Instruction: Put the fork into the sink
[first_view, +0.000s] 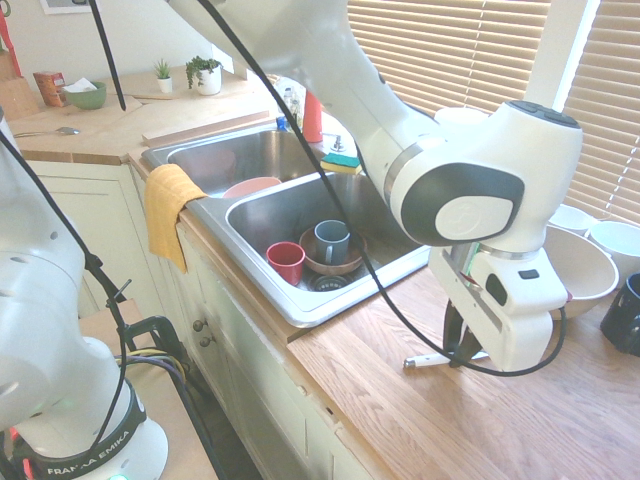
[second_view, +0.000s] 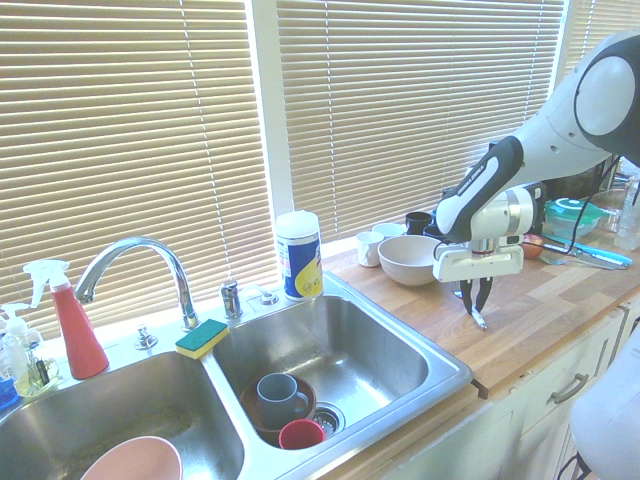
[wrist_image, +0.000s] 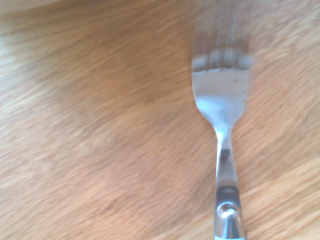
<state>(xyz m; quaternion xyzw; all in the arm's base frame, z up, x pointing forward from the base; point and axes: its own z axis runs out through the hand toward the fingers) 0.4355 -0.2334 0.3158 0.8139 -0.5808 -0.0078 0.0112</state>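
Note:
The fork (first_view: 425, 361) lies low over the wooden counter to the right of the sink (first_view: 290, 300), its white handle sticking out toward the counter's front edge. My gripper (first_view: 462, 352) points straight down with its fingers closing on the fork's middle. In the second exterior view the gripper (second_view: 477, 308) stands over the counter right of the sink (second_view: 440, 375), and a slim piece of the fork (second_view: 481, 321) pokes out below the fingers. The wrist view shows the fork's metal tines and neck (wrist_image: 220, 100) close above the wood grain.
The basin nearest the gripper holds a red cup (first_view: 287, 260) and a grey mug (first_view: 331, 240) in a brown bowl. A large white bowl (second_view: 408, 259) and mugs stand behind the gripper. A yellow towel (first_view: 168, 210) hangs over the sink's front rim.

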